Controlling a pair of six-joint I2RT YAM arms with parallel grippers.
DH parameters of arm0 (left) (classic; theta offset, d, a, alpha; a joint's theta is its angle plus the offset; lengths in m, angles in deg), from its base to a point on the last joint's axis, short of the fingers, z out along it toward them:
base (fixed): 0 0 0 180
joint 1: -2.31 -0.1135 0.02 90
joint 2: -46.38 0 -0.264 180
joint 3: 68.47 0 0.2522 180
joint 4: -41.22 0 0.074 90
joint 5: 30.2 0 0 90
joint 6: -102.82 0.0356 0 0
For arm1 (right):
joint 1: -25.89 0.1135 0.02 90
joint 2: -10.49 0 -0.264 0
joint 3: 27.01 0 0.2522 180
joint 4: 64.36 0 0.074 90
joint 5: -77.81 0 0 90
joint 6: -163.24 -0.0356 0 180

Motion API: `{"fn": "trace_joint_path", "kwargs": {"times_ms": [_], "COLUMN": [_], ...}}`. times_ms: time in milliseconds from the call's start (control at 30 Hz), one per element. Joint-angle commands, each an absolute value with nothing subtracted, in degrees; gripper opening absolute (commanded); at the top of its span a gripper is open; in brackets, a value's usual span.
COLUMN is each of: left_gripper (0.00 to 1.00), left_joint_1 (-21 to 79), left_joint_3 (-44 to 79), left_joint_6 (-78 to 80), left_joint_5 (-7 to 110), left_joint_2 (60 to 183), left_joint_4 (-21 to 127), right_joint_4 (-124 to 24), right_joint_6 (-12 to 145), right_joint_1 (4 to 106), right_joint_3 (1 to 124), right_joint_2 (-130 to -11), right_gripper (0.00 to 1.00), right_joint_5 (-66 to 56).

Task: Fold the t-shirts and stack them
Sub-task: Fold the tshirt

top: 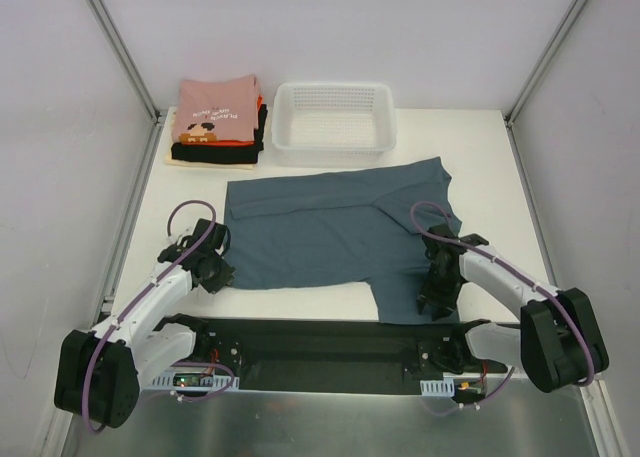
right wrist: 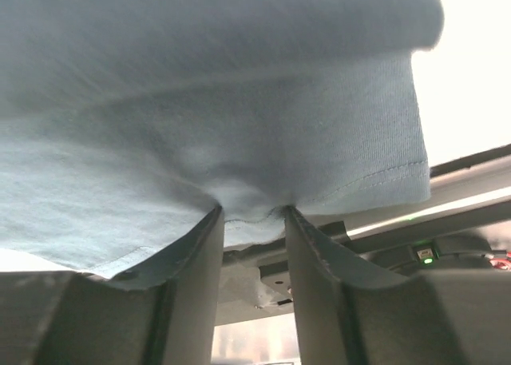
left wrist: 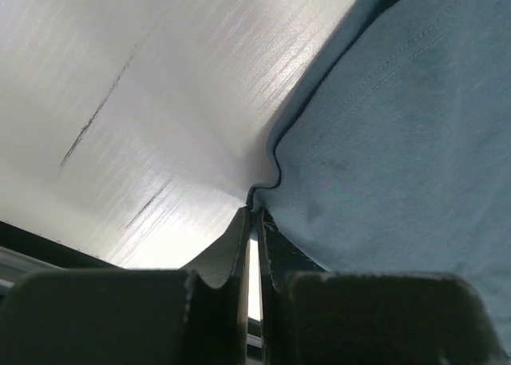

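A slate blue-grey t-shirt (top: 330, 227) lies spread flat in the middle of the white table (top: 480, 147). My left gripper (top: 213, 267) is at its near left corner. In the left wrist view the gripper (left wrist: 254, 213) is shut on the shirt's hem (left wrist: 399, 141). My right gripper (top: 437, 297) is at the near right part of the shirt. In the right wrist view the gripper (right wrist: 254, 213) is closing on puckered cloth (right wrist: 200, 101), with the fingers a little apart. A stack of folded t-shirts (top: 218, 117), with a pink printed one on top, sits at the back left.
A white plastic mesh basket (top: 335, 117) stands at the back, right of the stack. A black base rail (top: 320, 347) runs along the near edge between the arms. Metal frame posts (top: 120, 47) and white walls enclose the table.
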State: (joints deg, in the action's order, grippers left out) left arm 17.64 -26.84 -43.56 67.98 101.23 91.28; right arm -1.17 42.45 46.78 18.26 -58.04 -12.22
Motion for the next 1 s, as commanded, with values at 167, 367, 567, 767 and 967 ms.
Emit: {"fn": "trace_joint_path", "kwargs": {"times_ms": [167,367,567,767,967], "left_gripper": [0.0,0.0,0.0,0.0,0.0], "left_joint_1": [17.78,17.78,17.78,17.78,17.78], "left_joint_3": [-27.29,-28.96,-30.28,-28.88,-28.52], "left_joint_6": [-44.22,-43.43,-44.31,-44.22,-44.57], "left_joint_5": [70.61,69.64,68.06,73.49,72.02], "left_joint_2": [100.34,98.5,96.3,94.28,90.77], "left_joint_4": [91.72,91.72,92.42,97.24,98.93], "right_joint_4": [-5.24,-0.77,8.37,12.33,15.49], "right_joint_6": [45.11,44.59,41.78,37.83,37.55], "right_joint_1": [46.99,47.08,47.69,50.85,54.28], "right_joint_3": [20.85,19.01,19.01,17.25,20.49], "right_joint_2": [-58.33,-54.91,-43.06,-39.87,-41.01], "right_gripper": [0.23,0.05,0.01,0.01,0.01], "right_joint_5": [-13.68,-8.33,-4.2,-0.15,-3.83]}}
